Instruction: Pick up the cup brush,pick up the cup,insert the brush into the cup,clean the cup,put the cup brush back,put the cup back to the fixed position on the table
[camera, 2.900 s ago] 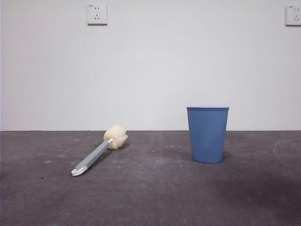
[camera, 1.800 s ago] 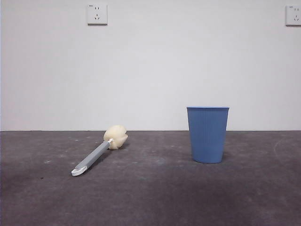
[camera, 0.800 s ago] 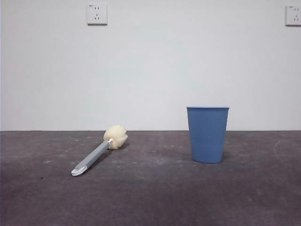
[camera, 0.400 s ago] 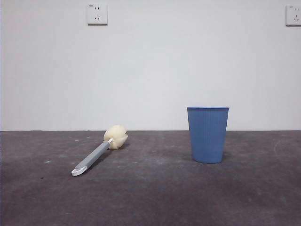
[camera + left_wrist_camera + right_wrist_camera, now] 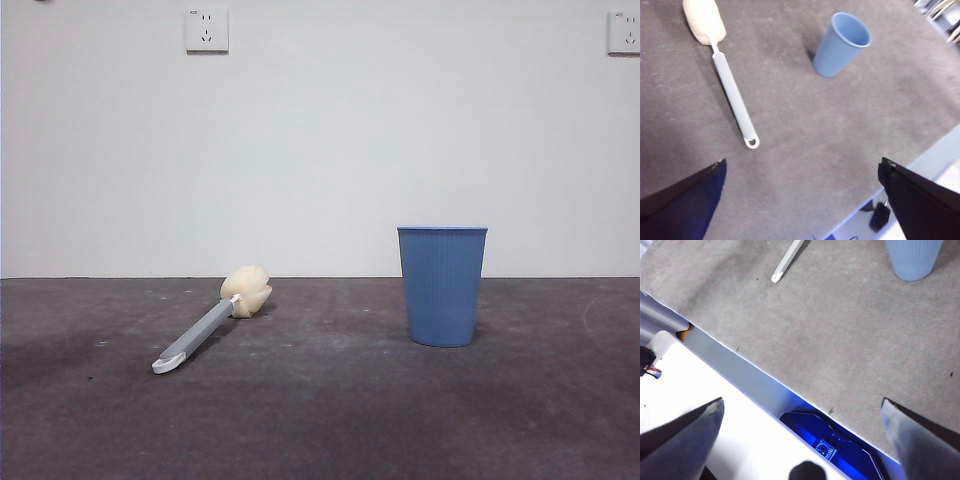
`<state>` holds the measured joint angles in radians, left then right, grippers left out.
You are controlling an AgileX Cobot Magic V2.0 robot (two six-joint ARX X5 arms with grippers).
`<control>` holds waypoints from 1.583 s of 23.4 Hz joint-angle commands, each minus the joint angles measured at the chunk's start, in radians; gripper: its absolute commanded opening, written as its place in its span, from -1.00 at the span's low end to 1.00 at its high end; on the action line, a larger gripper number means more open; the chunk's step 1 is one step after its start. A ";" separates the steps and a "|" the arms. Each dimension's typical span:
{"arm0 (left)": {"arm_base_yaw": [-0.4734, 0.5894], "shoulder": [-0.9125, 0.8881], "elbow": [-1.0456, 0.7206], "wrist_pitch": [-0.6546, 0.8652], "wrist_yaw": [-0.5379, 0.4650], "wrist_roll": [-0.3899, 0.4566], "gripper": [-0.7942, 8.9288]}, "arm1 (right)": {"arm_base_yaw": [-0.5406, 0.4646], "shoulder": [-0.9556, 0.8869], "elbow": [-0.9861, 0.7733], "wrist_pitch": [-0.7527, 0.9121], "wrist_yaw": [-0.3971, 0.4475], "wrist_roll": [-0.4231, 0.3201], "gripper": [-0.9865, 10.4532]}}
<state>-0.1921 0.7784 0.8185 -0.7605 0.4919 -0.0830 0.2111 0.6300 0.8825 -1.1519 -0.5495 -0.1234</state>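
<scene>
Blue ribbed cup (image 5: 442, 286) upright; lobed-sponge cup brush (image 5: 210, 319) lies flat.

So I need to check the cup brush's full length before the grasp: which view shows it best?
The left wrist view: the cup brush lies almost whole from sponge head to white tip, only the head's far end cut off, seen from above. The front view shows it foreshortened; the right wrist view catches only its tip end.
</scene>
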 commanded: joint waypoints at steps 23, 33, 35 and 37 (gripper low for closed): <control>-0.318 0.975 0.267 0.327 -0.544 -0.161 0.33 | 0.002 0.000 0.003 0.006 0.001 0.020 0.16; -0.319 1.000 0.267 0.340 -0.591 -0.187 0.12 | 0.002 0.000 0.003 0.006 0.002 0.019 0.16; -0.319 1.007 0.267 0.336 -0.591 -0.209 0.12 | 0.002 0.000 0.003 0.006 0.002 0.020 0.16; -0.319 1.014 0.267 0.332 -0.592 -0.211 0.12 | 0.002 0.000 0.003 0.006 0.002 0.020 0.16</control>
<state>-0.5072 1.7786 1.0866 -0.4252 -0.0975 -0.2817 0.2111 0.6300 0.8825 -1.1519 -0.5480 -0.1089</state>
